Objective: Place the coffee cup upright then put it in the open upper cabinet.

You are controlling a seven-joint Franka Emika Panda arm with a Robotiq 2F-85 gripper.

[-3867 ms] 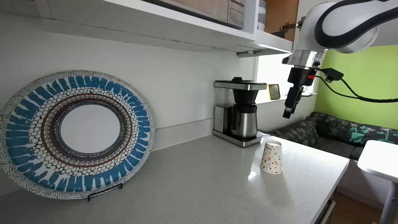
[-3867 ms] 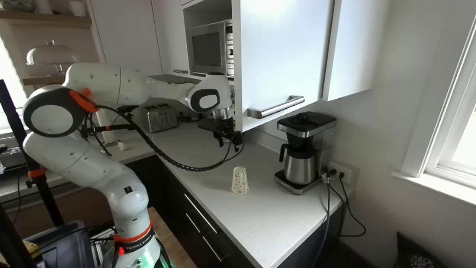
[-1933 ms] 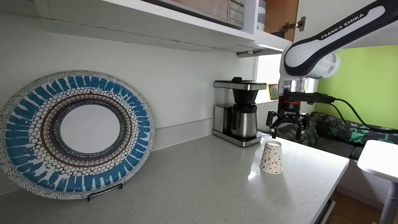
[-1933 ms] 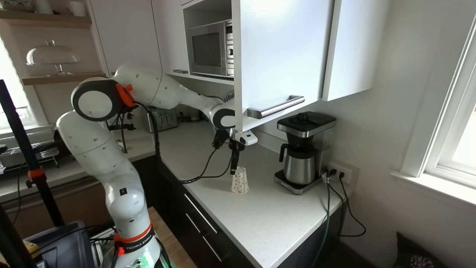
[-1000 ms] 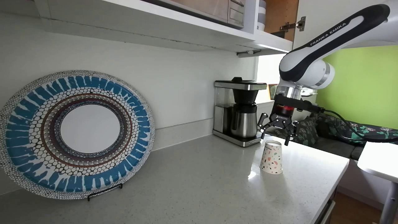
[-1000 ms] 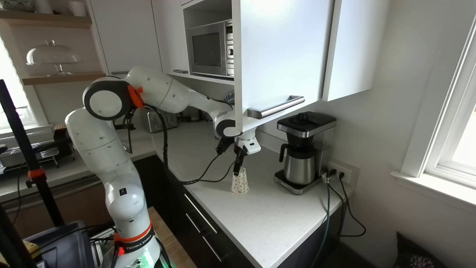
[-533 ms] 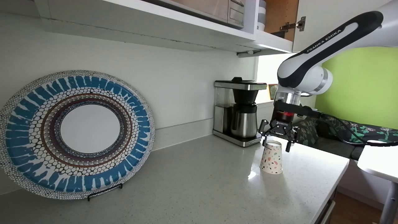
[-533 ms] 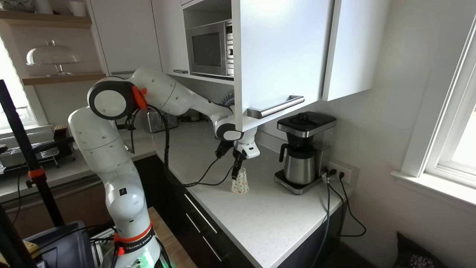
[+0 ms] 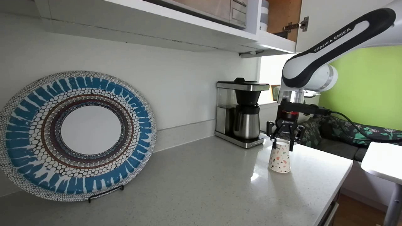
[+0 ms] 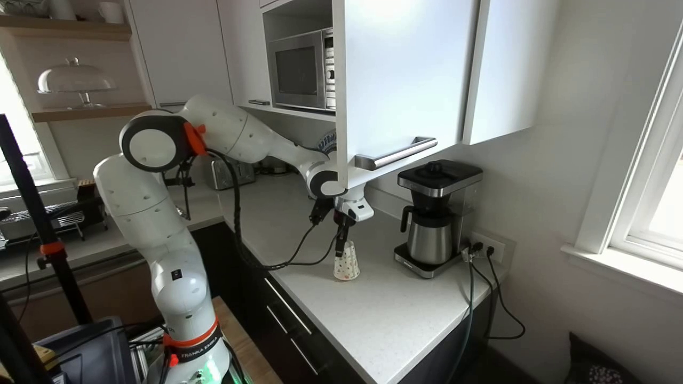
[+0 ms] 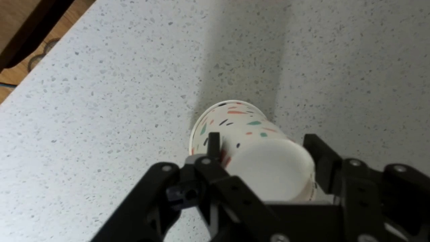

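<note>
The coffee cup [image 9: 279,159] stands upside down on the counter, its narrow white base upward and its wide rim below. Colored specks cover its side in the wrist view [image 11: 247,122]. My gripper [image 9: 283,147] points down over it, with one finger on either side of the upper end. In the wrist view the left finger [image 11: 214,144] presses into the cup's side, and the right finger [image 11: 319,151] lies against the base edge. The open upper cabinet [image 9: 276,41] is above, showing its brown wooden inner side; its white door [image 10: 408,74] swings outward.
A coffee maker [image 9: 247,124] stands close behind the cup. The cabinet door's handle [image 10: 397,153] and lower edge hang near my wrist. A microwave [image 10: 299,69] fills the neighboring bay. A large blue patterned plate [image 9: 139,135] leans on the wall.
My gripper came down over the cup, and its fingers have drawn together around the upper end. In the last half second the cup slid slightly sideways, toward the right in an exterior view.
</note>
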